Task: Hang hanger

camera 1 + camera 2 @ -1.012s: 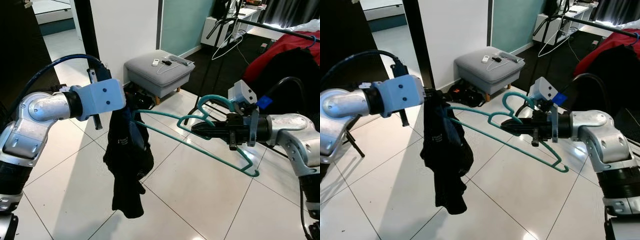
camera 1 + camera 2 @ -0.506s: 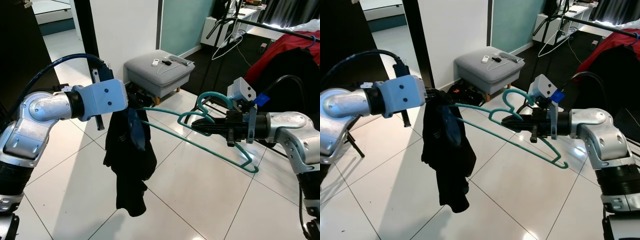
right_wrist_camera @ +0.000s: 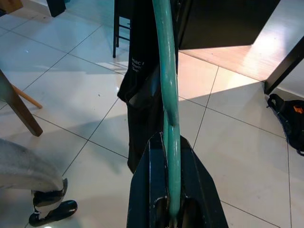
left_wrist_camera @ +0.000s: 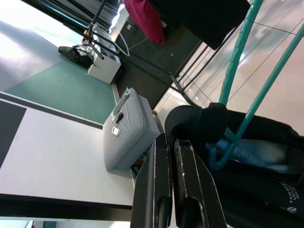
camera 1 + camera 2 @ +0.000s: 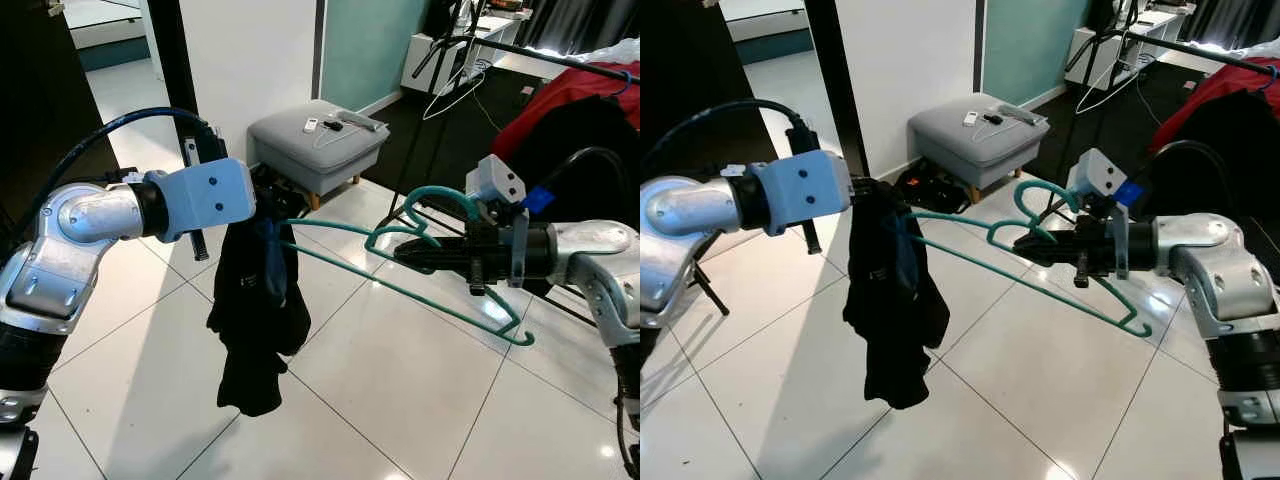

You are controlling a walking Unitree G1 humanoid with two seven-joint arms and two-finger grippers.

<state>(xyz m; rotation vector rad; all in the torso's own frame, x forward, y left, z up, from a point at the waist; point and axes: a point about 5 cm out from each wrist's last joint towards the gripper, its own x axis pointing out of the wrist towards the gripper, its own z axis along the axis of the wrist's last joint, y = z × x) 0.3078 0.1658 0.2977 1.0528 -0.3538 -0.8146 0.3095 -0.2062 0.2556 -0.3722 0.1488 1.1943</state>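
A black garment [image 5: 255, 310] hangs from my left gripper [image 4: 171, 142], which is shut on a fold of its fabric at chest height on the left. My right gripper [image 5: 405, 255] is shut on the neck of a teal hanger [image 3: 164, 57], just below the hook. It holds the hanger level and pointing left. The hanger's left end [image 4: 223, 152] sits inside the garment's opening, beside my left fingers. Its right end [image 5: 520, 335] sticks out free below my right forearm.
A grey ottoman [image 5: 318, 140] with small remotes on it stands behind, by a white wall and a black post [image 5: 175, 60]. At the right a clothes rail [image 5: 560, 58] carries red and black clothes [image 5: 590, 110]. The floor below is white tile [image 5: 400, 400].
My right gripper has shifted a little to the right with the hanger. The garment's lower end has drawn up slightly. The left arm has stayed put.
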